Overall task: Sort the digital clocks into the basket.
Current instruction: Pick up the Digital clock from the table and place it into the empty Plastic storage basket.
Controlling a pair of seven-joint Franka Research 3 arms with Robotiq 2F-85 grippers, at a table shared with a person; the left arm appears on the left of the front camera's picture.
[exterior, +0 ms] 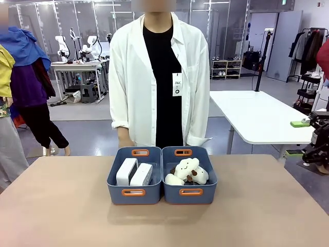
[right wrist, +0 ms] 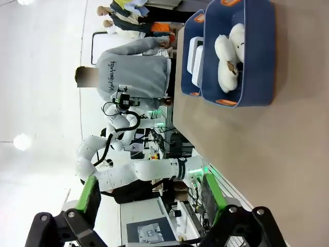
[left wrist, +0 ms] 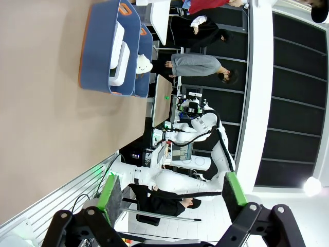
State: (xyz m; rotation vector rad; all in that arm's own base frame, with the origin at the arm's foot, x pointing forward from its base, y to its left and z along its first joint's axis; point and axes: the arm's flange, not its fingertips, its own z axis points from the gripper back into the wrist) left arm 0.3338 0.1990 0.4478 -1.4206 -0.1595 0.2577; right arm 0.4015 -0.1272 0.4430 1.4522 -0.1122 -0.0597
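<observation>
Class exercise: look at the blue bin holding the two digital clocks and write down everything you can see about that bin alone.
The blue bin is a rectangular, smooth plastic container with rounded corners and an orange-rimmed handle slot at each short end. It sits flat and upright on the tan table, in front of the person. Its long side presses against the matching plush-toy bin on the robot's right. Inside, two white digital clocks stand on edge, side by side. Neither hand is near it.

Left end effector (left wrist: 172,198) wide open; right end effector (right wrist: 153,198) wide open; both empty.
</observation>
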